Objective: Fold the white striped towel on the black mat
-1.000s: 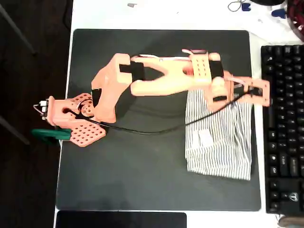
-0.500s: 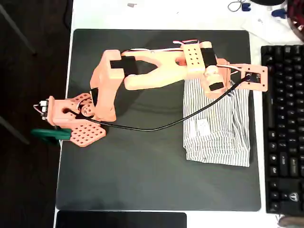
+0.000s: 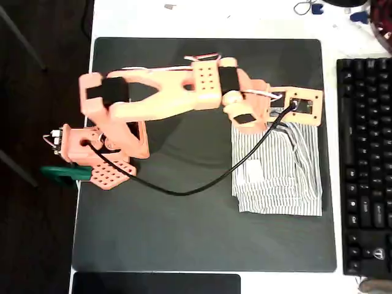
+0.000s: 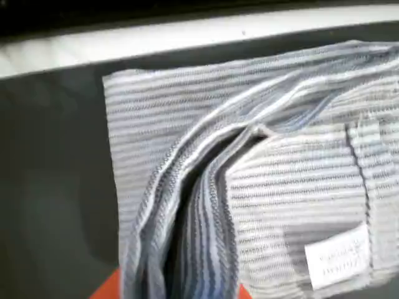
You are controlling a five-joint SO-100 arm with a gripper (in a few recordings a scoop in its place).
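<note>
The white striped towel (image 3: 278, 171) lies bunched on the right half of the black mat (image 3: 184, 233), just below the gripper (image 3: 288, 119); in the wrist view a cloth ridge (image 4: 187, 205) runs toward the jaws, apparently pinched, though I cannot tell; a keyboard (image 3: 364, 165) flanks the mat's right.

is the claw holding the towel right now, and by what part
Yes, it seems so: in the wrist view the white striped towel rises in a bunched ridge into the claw, pinched along a gathered fold beside its label.
</note>
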